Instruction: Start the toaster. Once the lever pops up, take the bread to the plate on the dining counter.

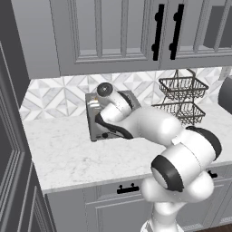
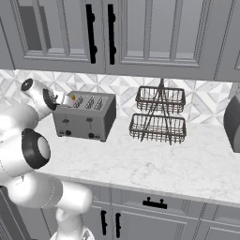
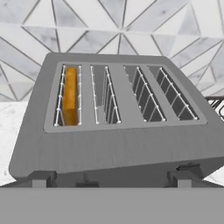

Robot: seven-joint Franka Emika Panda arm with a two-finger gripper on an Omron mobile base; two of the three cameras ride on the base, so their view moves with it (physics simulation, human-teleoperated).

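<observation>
The grey four-slot toaster [image 3: 118, 144] stands on the marble counter against the tiled wall, also seen as the toaster [image 2: 86, 117] and the toaster [image 1: 94, 128]. The bread [image 3: 70, 96] sits upright in the leftmost slot, sunk low with its orange-brown edge showing. My gripper [image 3: 111, 179] hovers just in front of and above the toaster's front edge, open, with its fingertips [image 3: 41, 178] wide apart and nothing between them. From the side, the gripper [image 2: 62, 99] is at the toaster's left top corner. The arm hides much of the toaster in the left base view. The plate and the dining counter are out of view.
A two-tier wire basket rack [image 2: 159, 115] stands right of the toaster. A dark appliance [image 2: 233, 123] sits at the far right. Grey upper cabinets [image 1: 108, 36] hang low over the counter [image 1: 68, 158]. A tall cabinet [image 1: 9, 136] closes off the left.
</observation>
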